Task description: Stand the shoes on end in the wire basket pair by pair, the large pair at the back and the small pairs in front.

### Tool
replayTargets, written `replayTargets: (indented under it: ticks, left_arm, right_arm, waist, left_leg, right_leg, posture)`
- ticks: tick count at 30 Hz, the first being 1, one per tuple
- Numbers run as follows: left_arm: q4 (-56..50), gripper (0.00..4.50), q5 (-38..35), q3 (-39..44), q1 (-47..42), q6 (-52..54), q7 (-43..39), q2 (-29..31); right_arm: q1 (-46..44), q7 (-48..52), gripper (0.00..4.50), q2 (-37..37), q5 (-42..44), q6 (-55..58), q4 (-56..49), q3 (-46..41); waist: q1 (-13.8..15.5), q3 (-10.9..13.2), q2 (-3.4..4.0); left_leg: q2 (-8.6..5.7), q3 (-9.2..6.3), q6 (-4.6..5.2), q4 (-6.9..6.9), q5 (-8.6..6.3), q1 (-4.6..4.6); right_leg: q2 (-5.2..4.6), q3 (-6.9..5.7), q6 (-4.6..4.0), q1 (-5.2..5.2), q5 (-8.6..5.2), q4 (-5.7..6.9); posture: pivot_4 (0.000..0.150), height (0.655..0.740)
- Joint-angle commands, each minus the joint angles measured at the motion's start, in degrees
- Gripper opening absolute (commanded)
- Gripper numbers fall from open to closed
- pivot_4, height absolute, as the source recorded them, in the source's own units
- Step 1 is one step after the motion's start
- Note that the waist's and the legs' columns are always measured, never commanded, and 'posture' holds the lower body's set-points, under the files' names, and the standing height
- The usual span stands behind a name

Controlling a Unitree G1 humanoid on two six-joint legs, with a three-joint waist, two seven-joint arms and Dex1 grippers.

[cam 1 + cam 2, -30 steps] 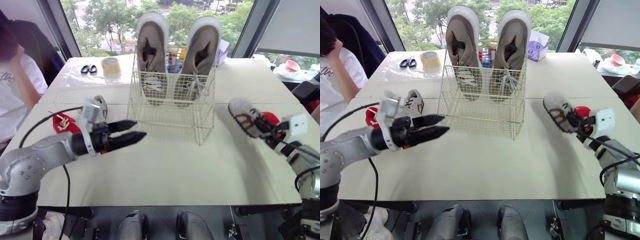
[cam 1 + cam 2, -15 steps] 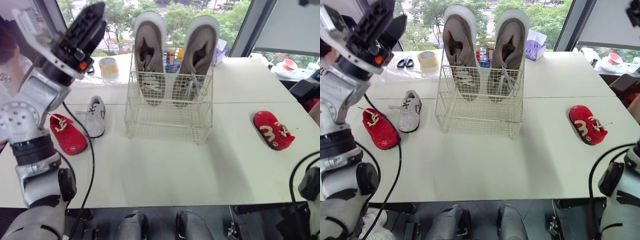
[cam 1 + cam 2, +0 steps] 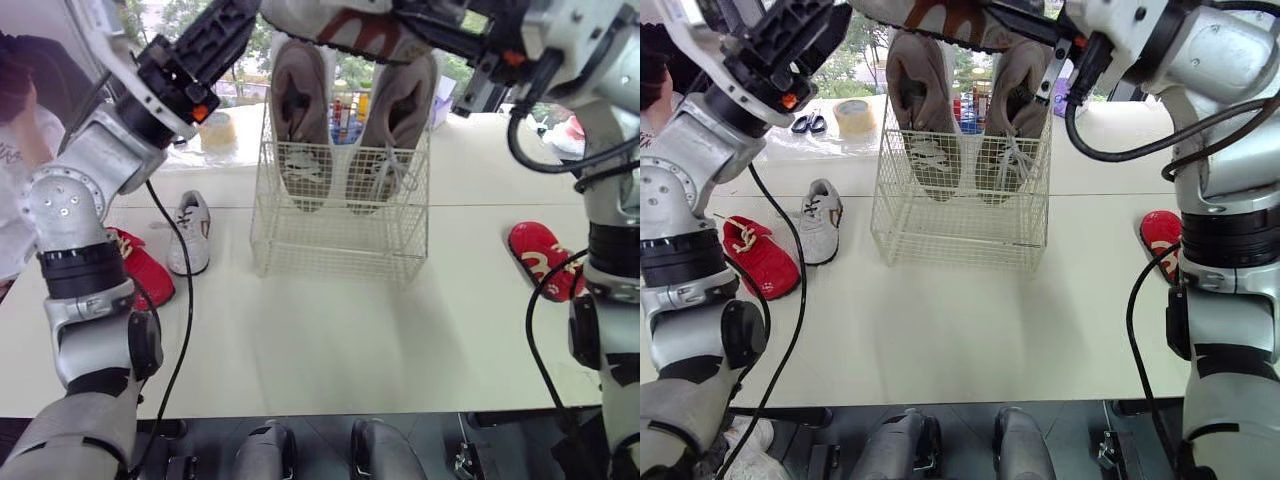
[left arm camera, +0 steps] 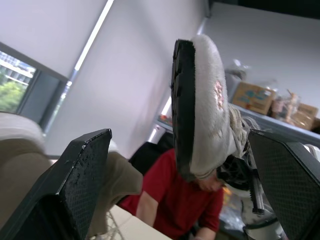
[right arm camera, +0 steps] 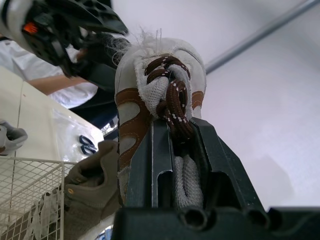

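Observation:
The wire basket (image 3: 338,222) stands mid-table with the large grey-brown pair (image 3: 301,95) on end at its back. High above it, my right gripper (image 3: 425,28) is shut on a small white-and-brown shoe (image 3: 340,24), gripped at the laces (image 5: 172,100). My left gripper (image 3: 238,22) is raised beside that shoe and open. The shoe (image 4: 202,105) sits beyond the tips of its spread fingers (image 4: 82,182) without visible contact. On the table lie a small grey-white shoe (image 3: 190,232), a red shoe (image 3: 142,272) at the left and another red shoe (image 3: 540,258) at the right.
A tape roll (image 3: 852,116) and scissors (image 3: 801,124) lie at the far left of the table. A purple tissue pack (image 3: 445,97) sits behind the basket. One person sits at the left edge (image 3: 22,130), and another in a red shirt (image 4: 175,200) is beyond the table.
Both arms have risen from table height to above the basket. The right gripper carried the white-and-brown shoe up with it, and the left gripper swung in beside the shoe.

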Motion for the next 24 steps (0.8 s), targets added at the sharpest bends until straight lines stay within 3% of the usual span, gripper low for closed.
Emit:
replayTargets:
  ticks: [1,5,13,14,16,22,24]
  left_arm:
    - [2.6,4.5,3.1,-1.3,-3.7,1.0,-5.2,1.2]
    - [6.9,4.5,6.5,-3.2,-5.7,4.3,-11.3,3.4]
    - [9.4,0.81,7.3,-1.4,-7.4,8.3,-15.0,3.8]
    - [9.1,0.44,7.3,-1.1,-7.3,8.3,-14.4,3.5]
    - [7.8,0.28,7.0,-0.2,-6.7,8.1,-12.6,2.7]
    - [3.7,0.28,2.4,6.9,-4.6,6.1,-2.7,-1.5]
    - [-0.1,0.28,-0.4,11.6,-2.7,0.0,3.8,-7.3]
  right_arm:
    - [-1.3,1.3,0.02,0.2,-2.7,-4.0,-0.2,-0.3]
    - [-0.8,2.3,0.02,0.9,-4.2,-5.5,-0.4,0.3]
    - [1.0,3.0,0.0,1.6,-6.7,-7.7,-1.6,0.4]
    - [1.4,3.0,0.0,1.7,-6.8,-7.8,-1.8,0.4]
    - [2.2,2.6,0.0,1.8,-6.9,-7.5,-2.1,0.1]
    - [6.0,-1.1,2.78,1.9,-2.9,1.6,-4.1,-4.4]
    - [8.6,-8.9,3.71,5.3,5.8,11.7,-6.1,-11.7]
  waist:
    - [-0.1,0.0,0.0]
    - [-0.2,0.0,0.01]
    - [-0.1,0.0,0.01]
    - [-0.1,0.0,0.01]
    - [-0.1,0.0,0.01]
    - [0.0,0.0,0.0]
    - [0.0,0.0,-0.01]
  left_leg:
    - [0.01,0.01,0.0,-0.02,0.0,0.02]
    - [0.03,0.04,-0.02,-0.04,0.01,0.03]
    - [0.05,0.06,-0.02,-0.05,0.01,0.02]
    - [0.05,0.06,-0.02,-0.05,0.01,0.02]
    - [0.05,0.05,-0.02,-0.05,0.01,0.02]
    - [0.06,0.0,-0.03,-0.04,0.02,0.02]
    - [0.06,0.01,-0.04,-0.04,0.02,0.02]
  right_leg:
    - [0.0,0.0,0.0,0.0,0.0,0.02]
    - [0.02,0.0,0.0,-0.05,0.0,0.05]
    - [0.01,0.02,0.0,-0.08,0.0,0.05]
    - [0.01,0.02,0.0,-0.08,0.0,0.05]
    - [0.01,0.02,0.0,-0.08,0.0,0.05]
    - [0.0,0.03,-0.01,-0.06,0.0,0.06]
    - [-0.01,0.04,-0.01,-0.06,0.01,0.07]
  posture:
    - [0.15,0.74]
    - [0.15,0.74]
    - [0.15,0.74]
    - [0.15,0.74]
    - [0.15,0.74]
    - [0.15,0.74]
    - [0.15,0.74]
